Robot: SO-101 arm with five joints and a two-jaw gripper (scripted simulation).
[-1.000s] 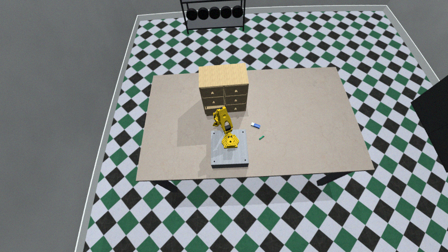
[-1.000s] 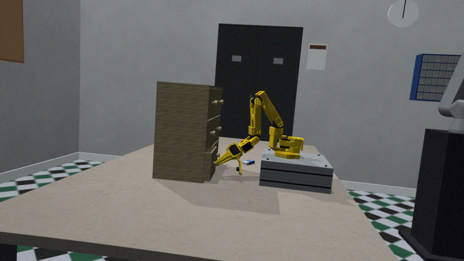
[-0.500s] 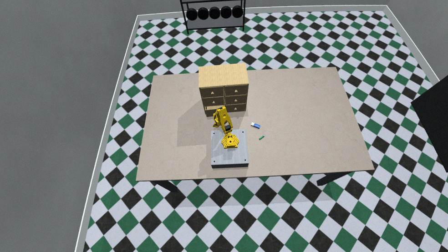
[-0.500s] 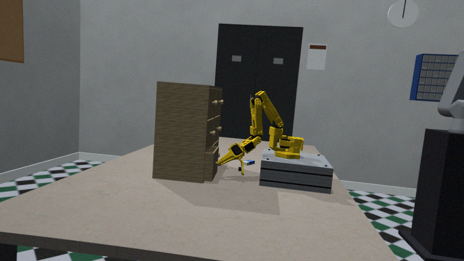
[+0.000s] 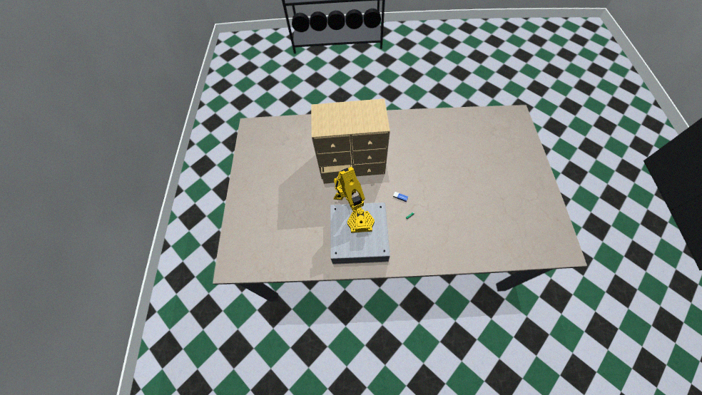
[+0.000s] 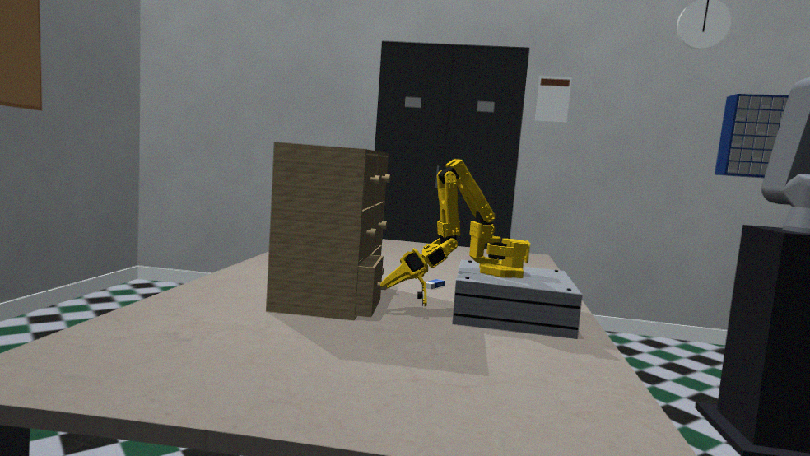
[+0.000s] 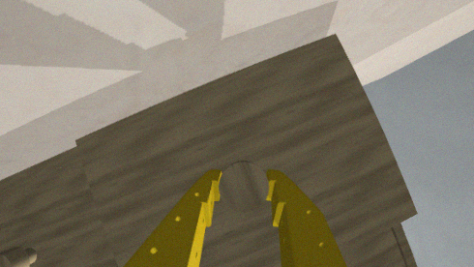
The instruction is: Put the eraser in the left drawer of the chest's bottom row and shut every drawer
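Gripping the round wooden knob (image 7: 243, 186) of the partly open bottom-left drawer (image 5: 335, 179) (image 6: 370, 286) (image 7: 300, 131), the yellow gripper (image 6: 380, 285) (image 7: 244, 181) shows its clamped fingers in the wrist and exterior views. Top and exterior views show the blue-and-white eraser (image 5: 400, 196) (image 6: 435, 283) on the beige counter (image 5: 471, 196) (image 6: 226, 368).

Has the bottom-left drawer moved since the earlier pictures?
Yes. Judged against the chest, the bottom-left drawer has slid slightly farther out.
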